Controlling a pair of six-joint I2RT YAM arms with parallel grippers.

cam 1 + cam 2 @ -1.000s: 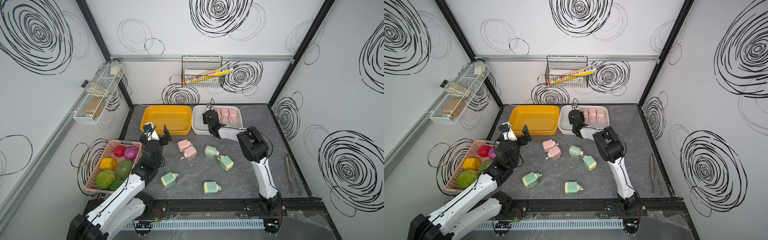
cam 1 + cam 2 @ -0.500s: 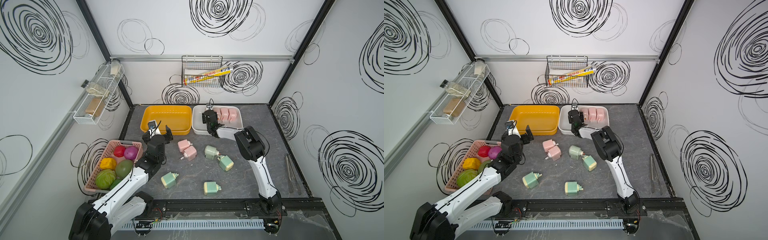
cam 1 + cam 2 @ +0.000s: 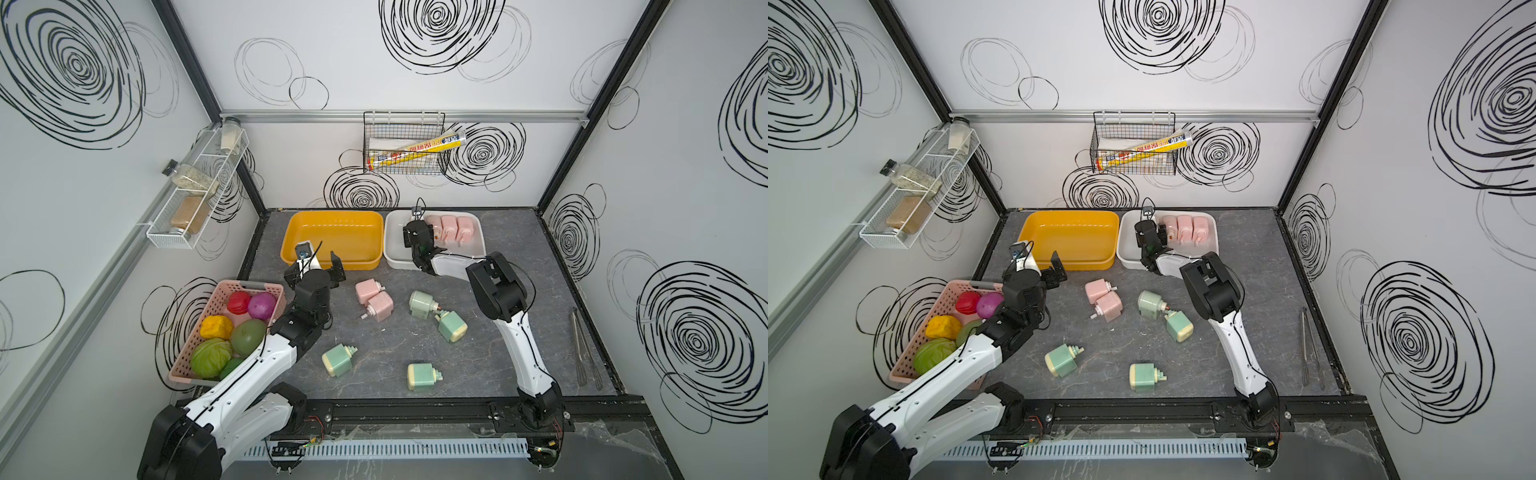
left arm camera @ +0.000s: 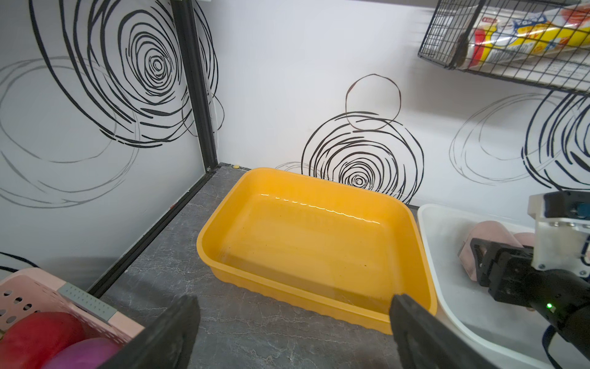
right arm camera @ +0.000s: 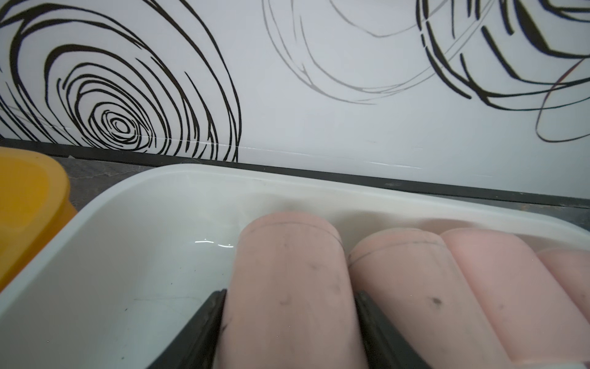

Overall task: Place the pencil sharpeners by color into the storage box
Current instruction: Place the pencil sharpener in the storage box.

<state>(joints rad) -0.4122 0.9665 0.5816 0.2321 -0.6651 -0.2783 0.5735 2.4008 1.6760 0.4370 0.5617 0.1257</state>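
Note:
In the white storage box (image 3: 392, 249) my right gripper (image 3: 427, 232) is shut on a pink pencil sharpener (image 5: 287, 255), its fingers (image 5: 207, 319) pressed on both sides. Three more pink ones (image 3: 449, 227) lie beside it. The yellow storage box (image 3: 332, 216) holds nothing. On the table lie two pink sharpeners (image 3: 368, 289) (image 3: 380, 306) and several mint green ones (image 3: 420, 304) (image 3: 452, 327) (image 3: 337, 360) (image 3: 420, 376). My left gripper (image 3: 316, 267) hangs open over bare table just before the yellow box (image 4: 204, 242), nothing between its fingers (image 4: 178, 319).
A pink basket (image 3: 249, 285) of toy fruits stands at the left edge under my left arm. Metal tongs (image 3: 584, 349) lie along the right edge. A wire basket (image 3: 405, 141) hangs on the back wall, a spice rack (image 3: 195, 195) on the left wall.
My left gripper has drifted a little right and toward the yellow box, still open. The right gripper has stayed in the white box round the pink sharpener.

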